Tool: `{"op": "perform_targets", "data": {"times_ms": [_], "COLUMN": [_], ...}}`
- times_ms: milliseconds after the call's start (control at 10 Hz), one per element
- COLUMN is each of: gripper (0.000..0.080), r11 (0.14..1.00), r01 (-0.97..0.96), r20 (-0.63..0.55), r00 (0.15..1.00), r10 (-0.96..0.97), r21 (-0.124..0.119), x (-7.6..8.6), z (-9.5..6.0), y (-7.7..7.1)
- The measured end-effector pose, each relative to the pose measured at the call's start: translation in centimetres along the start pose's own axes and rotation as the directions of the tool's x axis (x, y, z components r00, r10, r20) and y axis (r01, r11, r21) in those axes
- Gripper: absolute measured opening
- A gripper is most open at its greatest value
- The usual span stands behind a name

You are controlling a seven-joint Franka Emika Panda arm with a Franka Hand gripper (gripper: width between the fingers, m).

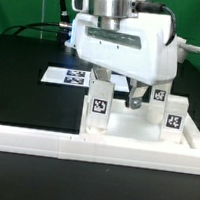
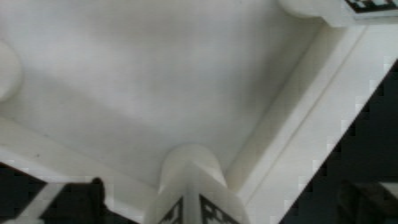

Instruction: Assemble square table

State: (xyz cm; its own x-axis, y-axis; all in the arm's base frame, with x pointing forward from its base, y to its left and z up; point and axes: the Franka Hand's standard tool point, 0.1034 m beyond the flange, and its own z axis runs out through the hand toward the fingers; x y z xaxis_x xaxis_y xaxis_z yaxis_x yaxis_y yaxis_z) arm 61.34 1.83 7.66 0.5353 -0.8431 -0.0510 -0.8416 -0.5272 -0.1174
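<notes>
- The end effector [image 1: 121, 96] is released: its jaws are spread wide and grip nothing.
- In the wrist view, a small white leg [image 2: 189, 188] rises upright between the jaws with a gap on either side. It stands on the broad white tabletop [image 2: 160, 90].
- In the exterior view this looks like the nearest leg [image 1: 97, 110], at about 8 o'clock from the end effector, tag facing the camera.
- Two more legs stand at about 3 o'clock [image 1: 159, 95] and 4 o'clock [image 1: 173, 118] from the end effector, close together; whether they touch I cannot tell.
- The tabletop lies flat under the end effector. Beyond it, at 6 o'clock, a long white rail [image 1: 73, 145] runs along the front of the black surface [image 1: 20, 79].
- The marker board [image 1: 68, 76] lies at about 10 o'clock, behind the legs.
- Handling, as a judgement: the legs look like stiff, light plastic with smooth sides, so they could slip or tip if pinched off-centre.
- Each is best taken across two opposite flat sides, around mid-height, and kept vertical for seating in a corner socket.
- The tabletop looks rigid but too wide for the jaws. It can probably only be held by its raised rim, or nudged into the rail.
- Whether the nearest leg is seated in a socket cannot be seen here.
</notes>
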Motion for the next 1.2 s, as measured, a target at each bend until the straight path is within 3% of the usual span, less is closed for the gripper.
{"op": "perform_targets", "data": {"times_ms": [100,200,300,500,700,900,1000,1100,1200], "gripper": [0.0649,0.0649,0.0649,0.0649,0.0649,0.0391,0.0391,0.0290,0.0290], "r11": [0.996,0.961,0.896,0.691,0.729,0.767,0.818,0.850,0.886], "r01": [0.088,0.275,0.444,0.720,0.682,0.639,0.573,0.525,0.461], "r20": [-0.001,-0.023,-0.040,-0.061,-0.064,-0.067,-0.071,-0.073,-0.076], "r00": [0.996,0.961,0.895,0.688,0.726,0.764,0.815,0.847,0.883], "r10": [-0.088,-0.275,-0.445,-0.723,-0.685,-0.642,-0.575,-0.527,-0.463], "r21": [-0.001,-0.006,-0.022,-0.065,-0.060,-0.056,-0.049,-0.045,-0.040], "x": [0.1,1.3,2.7,3.1,3.1,3.1,3.1,3.1,3.1], "z": [0.0,-0.2,-0.5,-0.3,-0.3,-0.3,-0.2,-0.2,-0.2], "y": [0.1,0.6,1.1,0.7,0.8,0.8,0.7,0.8,0.8]}}
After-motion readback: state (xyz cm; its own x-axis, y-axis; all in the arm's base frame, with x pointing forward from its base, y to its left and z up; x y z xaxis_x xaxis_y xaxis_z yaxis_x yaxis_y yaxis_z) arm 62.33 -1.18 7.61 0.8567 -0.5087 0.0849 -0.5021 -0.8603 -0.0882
